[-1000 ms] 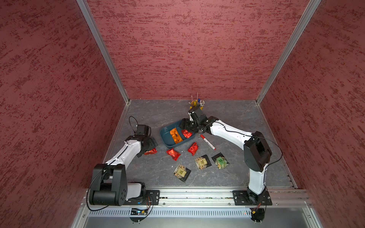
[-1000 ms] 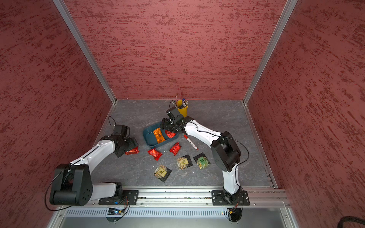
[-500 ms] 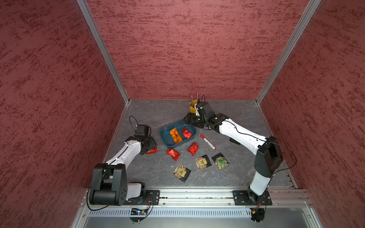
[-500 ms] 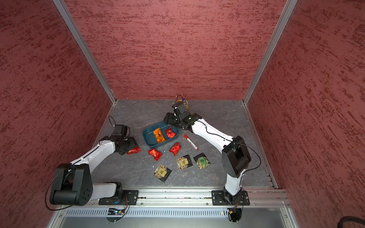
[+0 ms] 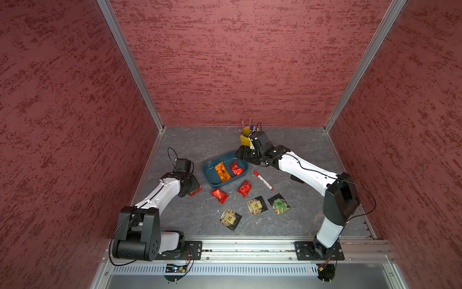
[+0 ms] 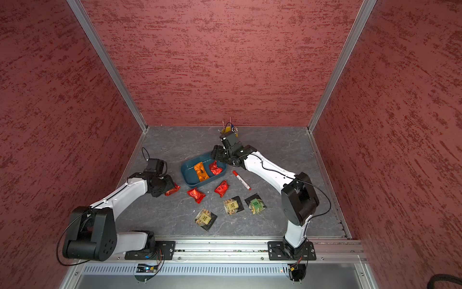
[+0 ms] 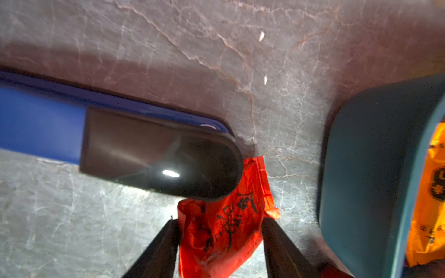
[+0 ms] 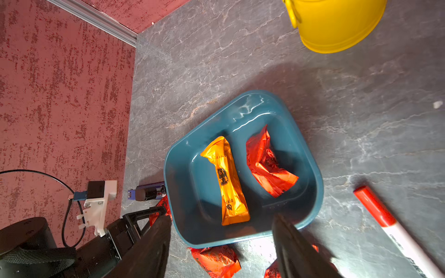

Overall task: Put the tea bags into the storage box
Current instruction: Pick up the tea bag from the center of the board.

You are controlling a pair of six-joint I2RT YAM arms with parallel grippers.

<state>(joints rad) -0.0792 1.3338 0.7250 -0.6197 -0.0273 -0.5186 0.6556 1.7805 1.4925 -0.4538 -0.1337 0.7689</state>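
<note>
Left fingers are down on the counter, half-open, straddling a red packet across its narrow width. Both touch its edges, but I can't tell if it's clamped. The approach makes sense: flat crinkly foil, so a side pinch bunches it into something grippable. The packet lies just beside the box, on the left arm's side, so it's a short carry. Its far corner meets the dark end of the blue stapler; under it or just against it, can't tell. That's a snag risk on the lift, so I'd go straight up.

Right fingers hang wide open and empty above the box's far corner, by the yellow bucket. Reads as holding off, which leaves the near side free for the left's drop.

Box holds two: orange packet and red one. Loose on the counter are two more reds just in front of the box, and three clear sachets nearer the rail. The marker isn't part of the job. Early going, I'd judge.
</note>
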